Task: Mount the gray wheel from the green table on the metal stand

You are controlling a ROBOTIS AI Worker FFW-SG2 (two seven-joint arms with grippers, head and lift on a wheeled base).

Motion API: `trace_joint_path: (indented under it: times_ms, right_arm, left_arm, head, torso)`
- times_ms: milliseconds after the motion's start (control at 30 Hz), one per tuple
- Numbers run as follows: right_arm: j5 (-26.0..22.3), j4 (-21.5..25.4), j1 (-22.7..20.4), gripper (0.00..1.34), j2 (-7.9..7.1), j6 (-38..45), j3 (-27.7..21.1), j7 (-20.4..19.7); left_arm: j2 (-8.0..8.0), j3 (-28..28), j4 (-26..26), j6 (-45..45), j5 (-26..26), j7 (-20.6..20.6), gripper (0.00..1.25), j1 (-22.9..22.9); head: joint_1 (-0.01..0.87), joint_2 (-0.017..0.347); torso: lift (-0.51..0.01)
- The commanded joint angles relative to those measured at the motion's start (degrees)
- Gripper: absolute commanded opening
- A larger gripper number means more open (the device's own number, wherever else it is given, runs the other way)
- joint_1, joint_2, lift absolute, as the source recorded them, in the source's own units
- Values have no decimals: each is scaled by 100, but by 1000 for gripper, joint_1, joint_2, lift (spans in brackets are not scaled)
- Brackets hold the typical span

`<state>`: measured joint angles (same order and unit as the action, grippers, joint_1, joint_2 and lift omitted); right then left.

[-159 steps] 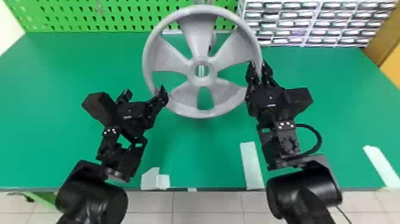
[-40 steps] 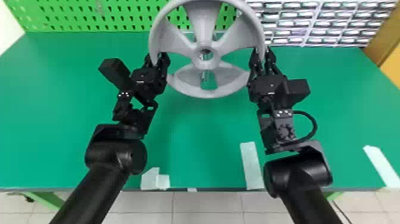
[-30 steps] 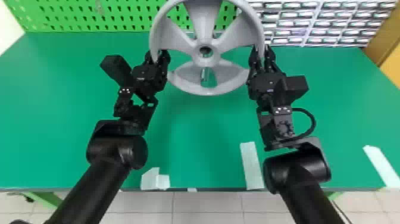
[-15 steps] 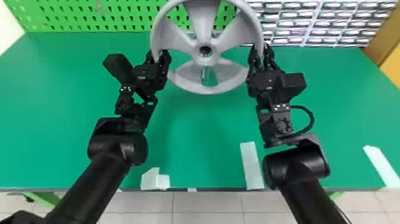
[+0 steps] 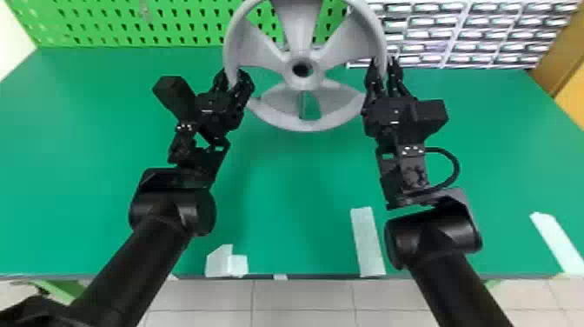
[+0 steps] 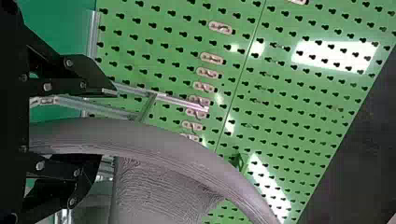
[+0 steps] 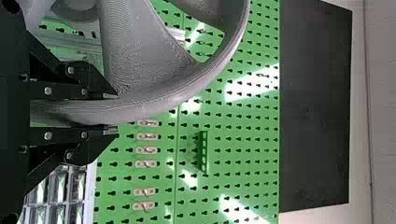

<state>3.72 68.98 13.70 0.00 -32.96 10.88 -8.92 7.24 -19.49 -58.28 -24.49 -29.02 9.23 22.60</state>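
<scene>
Holding the gray wheel (image 5: 300,82) on its right side, your right gripper (image 5: 384,64) has the rim pressed between its two fingers. Your left gripper (image 5: 233,76) is at the left side of the wheel, with its fingers mostly closed and the rim between them; on one side of the rim you can see a gap, so this hand is not clenched on it. The wheel is above the far part of the green table (image 5: 304,195), with its hub turned toward you. Some metal bars (image 6: 180,101) are behind the wheel; you cannot tell if they belong to the stand, or if the hub touches them.

At the far right, you have a rack of small drawers (image 5: 454,35), in rows, with clear, shiny fronts. What is inside is too small to tell. At the far side, there is a green board (image 5: 130,32) with many holes. Small metal plates (image 7: 146,150) are fixed on it, and a small green holder (image 7: 204,151) also.

On the near side of the table, you find white tape: one strip (image 5: 367,241) right of the middle, shorter pieces (image 5: 218,262) to the left, and another strip (image 5: 556,243) at the right.
</scene>
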Motion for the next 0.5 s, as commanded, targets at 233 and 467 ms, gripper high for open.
trace_joint_path:
  times_ms: [233,467]
  right_arm:
    - [41,-174,142,279,5,0,-16,-13]
    - [41,-323,212,278,5,0,11,-13]
  left_arm:
    - [-12,69,185,-48,54,8,359,78]
    - [-21,104,256,-48,116,-1,359,78]
  head:
    - [868,52]
    - [868,52]
  torso:
    - [-93]
    - [-93]
